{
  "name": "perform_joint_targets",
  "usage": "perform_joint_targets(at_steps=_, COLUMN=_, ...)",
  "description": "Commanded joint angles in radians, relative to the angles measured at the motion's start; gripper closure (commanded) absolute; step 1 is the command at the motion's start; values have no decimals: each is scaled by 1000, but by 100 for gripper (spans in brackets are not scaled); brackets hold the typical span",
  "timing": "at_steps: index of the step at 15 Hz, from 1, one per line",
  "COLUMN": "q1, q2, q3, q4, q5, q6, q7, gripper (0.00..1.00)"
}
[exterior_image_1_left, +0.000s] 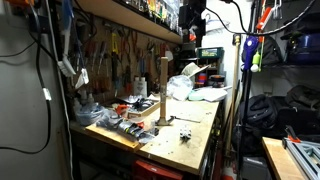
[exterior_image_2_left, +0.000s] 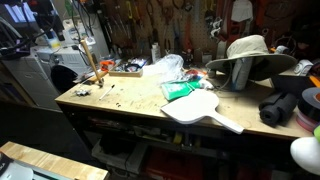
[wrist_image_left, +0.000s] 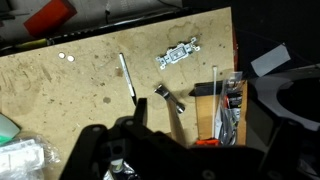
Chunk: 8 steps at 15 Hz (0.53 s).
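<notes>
Currently shows the gripper (exterior_image_1_left: 194, 22) hanging high above the workbench (exterior_image_1_left: 203, 115) in an exterior view, well apart from everything on it. Shows the pincer standing wide apart, though it appears only as dark, cropped shapes along the bottom of the wrist view. Finds, just past those shapes, 1 wooden-handled hammer standing handle up mid-bench, with 1 marker pen (wrist_image_left: 128, 78) just beside it. Places a toggle light switch (wrist_image_left: 178, 55) nearer the bench corner and a wooden tool tray (wrist_image_left: 220, 105) at the side edge.
</notes>
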<state>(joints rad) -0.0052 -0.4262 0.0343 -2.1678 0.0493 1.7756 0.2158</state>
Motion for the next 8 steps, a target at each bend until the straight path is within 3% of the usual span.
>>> perform_joint_targets(at_steps=1, q1=-5, q2=1, q3=4, q4=2, q5=1, q6=-2, q7=-2, gripper=0)
perform_joint_targets(at_steps=4, q1=-12, q2=2, q3=-6, q4=6, q5=22, q6=19, q7=17, gripper=0)
perform_joint_targets(at_steps=8, q1=-65, q2=-7, q3=-86, q4=18, q5=94, q6=31, q7=39, gripper=0)
